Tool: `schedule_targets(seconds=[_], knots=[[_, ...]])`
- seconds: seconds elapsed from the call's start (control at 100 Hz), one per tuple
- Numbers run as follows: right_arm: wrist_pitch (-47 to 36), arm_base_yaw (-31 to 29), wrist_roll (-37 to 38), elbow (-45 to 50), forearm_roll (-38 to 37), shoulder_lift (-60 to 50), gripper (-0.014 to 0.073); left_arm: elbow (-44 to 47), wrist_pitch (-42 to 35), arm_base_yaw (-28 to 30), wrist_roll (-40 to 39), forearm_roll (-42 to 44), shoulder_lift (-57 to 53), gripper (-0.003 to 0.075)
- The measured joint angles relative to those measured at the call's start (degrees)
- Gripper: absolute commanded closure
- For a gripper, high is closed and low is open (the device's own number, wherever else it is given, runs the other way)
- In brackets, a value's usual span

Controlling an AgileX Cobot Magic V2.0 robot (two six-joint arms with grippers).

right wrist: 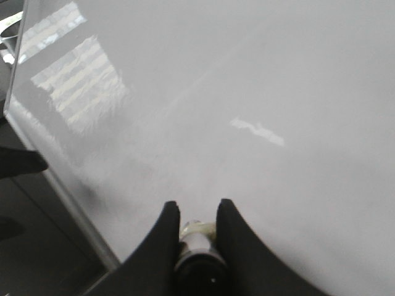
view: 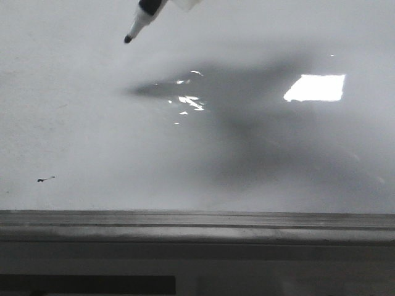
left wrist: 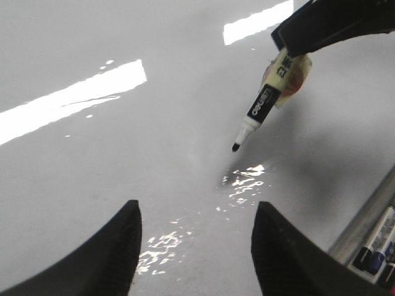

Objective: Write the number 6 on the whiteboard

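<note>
while the whiteboard [view: 197,154] fills almost all of my front view, i see it as a glossy grey-white sheet with a bright rectangular glare [view: 315,87] toward its right side and a broad dark shadow [view: 259,117] spread across its middle. a grey metal ledge [view: 197,233] runs along its bottom edge. i can find no stroke of a 6 on the board in any view; the only ink i see is a tiny black smudge [view: 45,179] low on the left.

at the top of my front view a black-tipped marker [view: 143,18] slants down to the left, its tip above the board's upper part and not visibly touching it. that view does not show what holds it. the left wrist view does: the right gripper [left wrist: 308,46] is clenched around the marker's pale barrel, the black label band and tip pointing down at the board, the tip close to the surface but seemingly apart from it. the right wrist view confirms the grasp, both dark fingers [right wrist: 163,234] pressed on either side of the marker body.

the left gripper [left wrist: 196,246] hangs over the board with its jaws spread wide and nothing between them. only the left wrist view shows spare markers [left wrist: 376,246] lying beyond the ledge.
</note>
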Motion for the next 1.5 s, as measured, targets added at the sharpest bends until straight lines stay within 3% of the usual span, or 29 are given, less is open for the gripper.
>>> schedule_targets(seconds=[0.32, 0.52, 0.65, 0.86, 1.15, 1.29, 1.5], knots=[[3.0, -3.3, 0.3, -4.8, -0.3, 7.6, 0.0655, 0.0, 0.4, 3.2, 0.0, -2.2, -0.1, 0.0354], [6.8, 0.9, 0.9, -0.5, 3.1, 11.1, 0.0655, 0.0, 0.4, 3.2, 0.0, -2.3, -0.1, 0.0354], [8.9, 0.6, 1.4, 2.1, 3.2, 9.6, 0.0655, 0.0, 0.4, 3.2, 0.0, -2.3, -0.1, 0.0354], [7.3, 0.0, 1.1, -0.5, 1.4, 9.7, 0.0655, 0.0, 0.4, 3.2, 0.0, -2.3, -0.1, 0.0354], [7.0, 6.3, -0.8, -1.5, -0.6, 8.9, 0.0657, 0.0, 0.5, 3.1, 0.0, -4.4, -0.1, 0.0354], [7.4, 9.5, -2.1, -1.5, -1.6, 7.3, 0.0657, 0.0, 0.5, -0.6, 0.0, -6.2, 2.0, 0.0354], [8.2, 10.7, -2.2, -1.5, -1.9, 7.3, 0.0657, 0.1, -1.1, -12.8, 3.7, -4.4, 9.2, 0.0354]])
